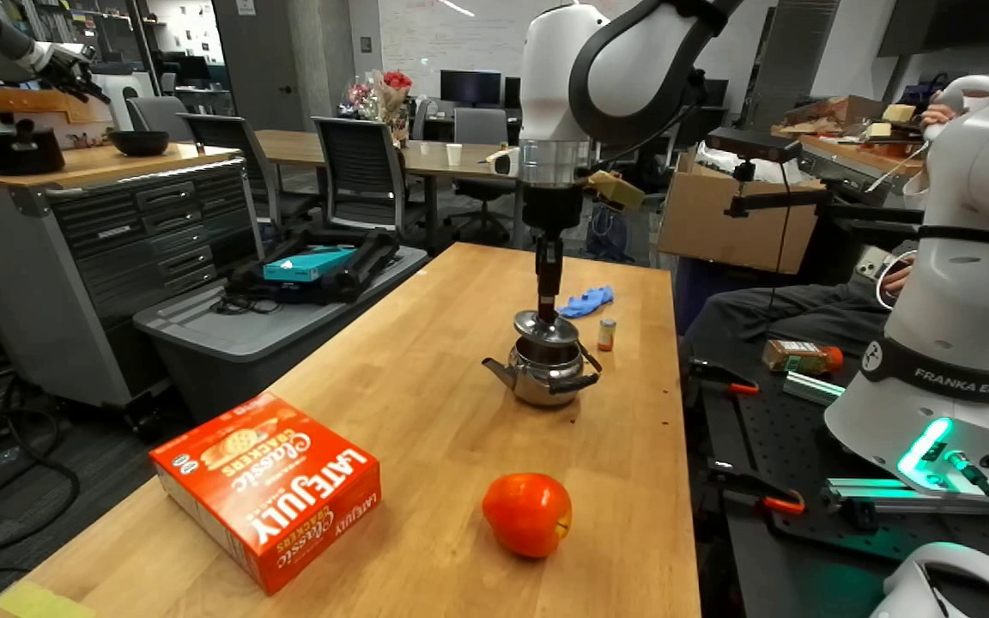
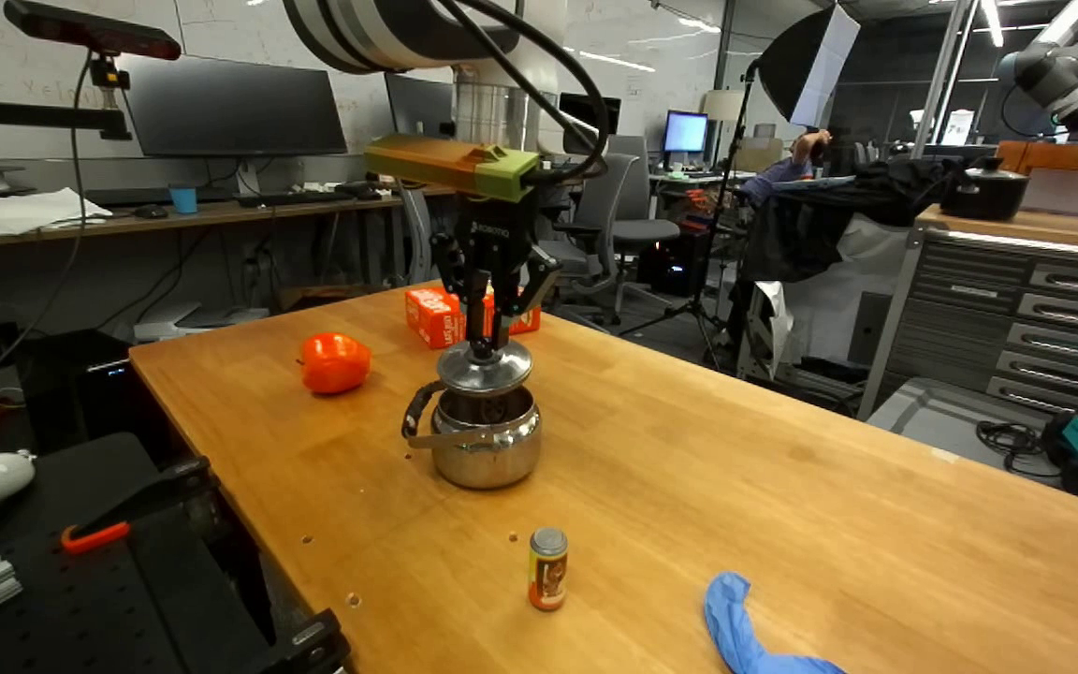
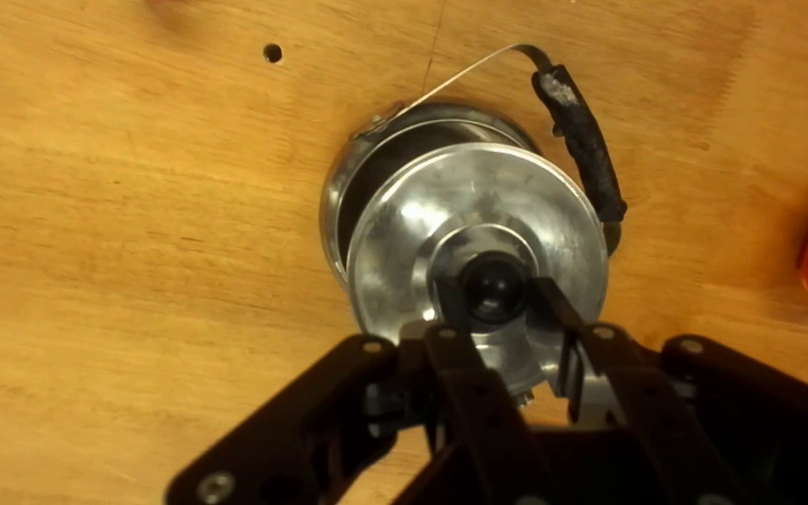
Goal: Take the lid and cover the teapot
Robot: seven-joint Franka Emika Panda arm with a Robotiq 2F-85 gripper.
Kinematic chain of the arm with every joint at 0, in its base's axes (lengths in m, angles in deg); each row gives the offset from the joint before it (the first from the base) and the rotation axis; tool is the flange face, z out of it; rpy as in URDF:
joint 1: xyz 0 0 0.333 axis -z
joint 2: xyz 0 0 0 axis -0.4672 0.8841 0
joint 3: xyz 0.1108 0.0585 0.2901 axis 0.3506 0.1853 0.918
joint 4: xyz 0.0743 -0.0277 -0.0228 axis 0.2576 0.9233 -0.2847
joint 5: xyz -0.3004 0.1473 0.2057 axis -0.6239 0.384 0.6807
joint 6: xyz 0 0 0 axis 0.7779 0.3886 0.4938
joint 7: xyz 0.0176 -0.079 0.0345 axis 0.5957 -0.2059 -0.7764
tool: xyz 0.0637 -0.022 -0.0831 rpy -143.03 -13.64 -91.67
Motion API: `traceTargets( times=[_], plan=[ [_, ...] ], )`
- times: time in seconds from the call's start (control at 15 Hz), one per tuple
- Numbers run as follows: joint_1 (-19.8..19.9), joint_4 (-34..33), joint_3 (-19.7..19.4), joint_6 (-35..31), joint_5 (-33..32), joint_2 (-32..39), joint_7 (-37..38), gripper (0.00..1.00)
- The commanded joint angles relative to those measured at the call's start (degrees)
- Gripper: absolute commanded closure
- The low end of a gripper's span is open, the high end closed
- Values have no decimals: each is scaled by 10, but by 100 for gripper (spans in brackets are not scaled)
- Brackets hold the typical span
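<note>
Lid (image 2: 485, 376) gleams silver, its round black knob (image 3: 494, 286) pinched by the end effector (image 3: 497, 298).

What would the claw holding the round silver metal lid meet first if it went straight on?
Likely the squat, shiny steel teapot: the claw points down, with the lid hanging above its opening; the exact gap is unclear.
</note>
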Motion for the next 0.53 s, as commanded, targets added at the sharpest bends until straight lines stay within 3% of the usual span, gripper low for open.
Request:
traceTargets(
  times=[0.0,0.47],
  plan=[
    [-3,-36,4,28,17,26,-13,93],
    [1,-71,9,48,7,64,-2,93]
  ],
)
